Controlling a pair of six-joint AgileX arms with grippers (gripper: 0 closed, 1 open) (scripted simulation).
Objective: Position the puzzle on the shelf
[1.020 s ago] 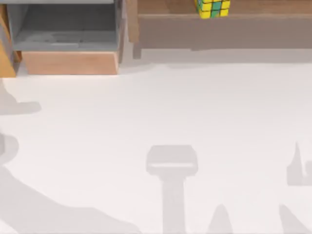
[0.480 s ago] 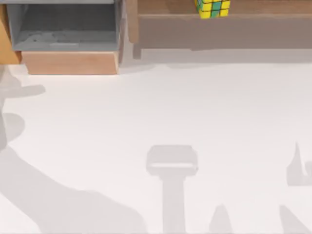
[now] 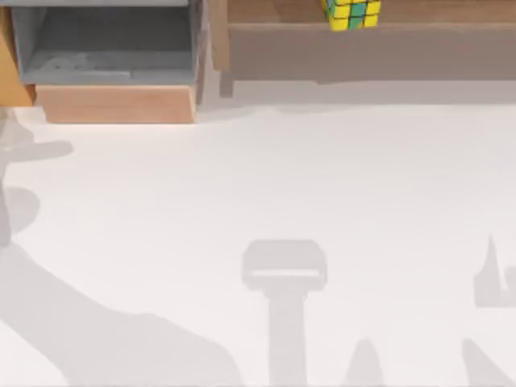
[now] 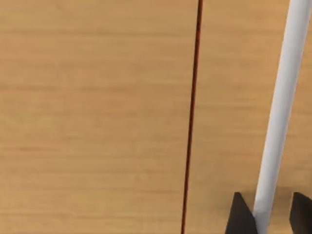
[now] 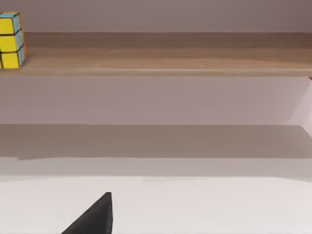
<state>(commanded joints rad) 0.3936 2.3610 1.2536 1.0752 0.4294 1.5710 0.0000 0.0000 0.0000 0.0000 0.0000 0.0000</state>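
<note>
The white desk (image 3: 322, 177) lies bare in the near ground of the top view, crossed by grey arm shadows. Beyond it stands the shelf (image 3: 363, 48), dark front face toward the desk, side post at its left end. The puzzle (image 3: 351, 14) sits on the shelf's ledge, at its front edge. Left of the shelf stands a grey-lined box (image 3: 113, 56) with a light wooden front.

The left tool (image 4: 270, 217) hangs close against a wooden panel (image 4: 97, 117) — its two dark tips stand apart, released, a white bar (image 4: 280, 112) between them. The right tool (image 5: 95, 217) hovers over the desk before the shelf — one dark fingertip visible, so its state I cannot tell; the puzzle (image 5: 10, 40) rests on the ledge (image 5: 161, 61) beyond.
</note>
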